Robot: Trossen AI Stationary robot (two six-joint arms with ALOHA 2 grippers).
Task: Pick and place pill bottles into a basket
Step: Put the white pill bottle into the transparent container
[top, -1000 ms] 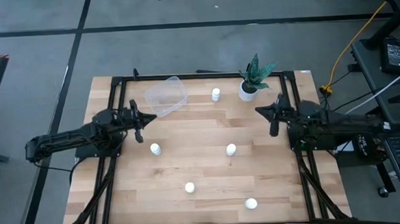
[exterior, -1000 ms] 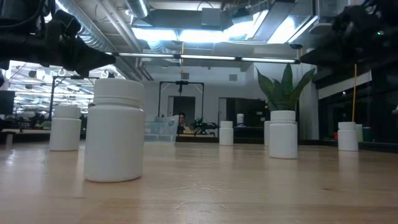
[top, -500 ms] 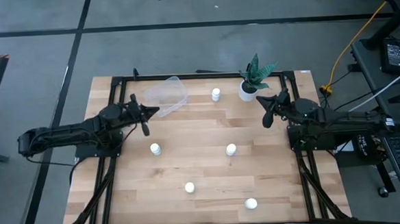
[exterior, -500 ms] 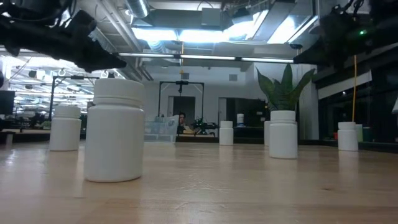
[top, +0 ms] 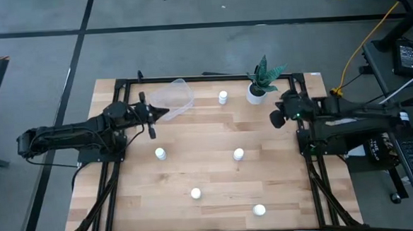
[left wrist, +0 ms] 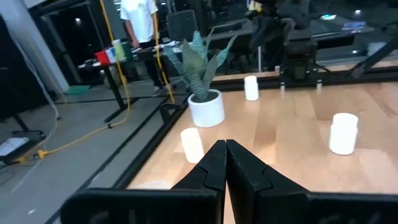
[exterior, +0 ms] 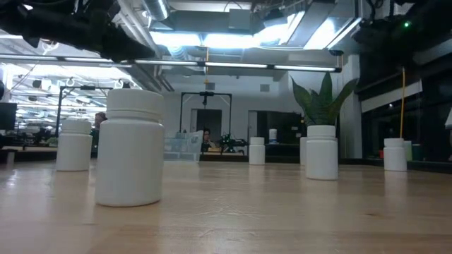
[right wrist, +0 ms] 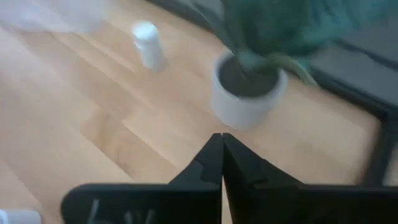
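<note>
Several white pill bottles stand upright on the wooden table: one at the far edge (top: 223,97), one left of centre (top: 160,153), one right of centre (top: 238,154), and two near the front (top: 196,194) (top: 259,210). The clear basket (top: 172,99) sits on the table at the far left. My left gripper (top: 150,125) hangs shut in the air just beside the basket's near side, its fingertips (left wrist: 224,149) together with nothing between them. My right gripper (top: 275,120) is shut too (right wrist: 219,140), raised near the plant pot and tipped downward.
A white pot with a green plant (top: 256,93) stands at the far right, close in front of my right gripper (right wrist: 249,93). A black frame (top: 120,84) borders the table. A person (left wrist: 140,18) stands beyond the table. The wood between the bottles (top: 200,137) is bare.
Both grippers have stayed above the table and shut. My left gripper has moved toward the far edge, closer to the basket. My right gripper has moved toward the far edge and the plant pot, tipping its fingers downward. No bottle has moved.
</note>
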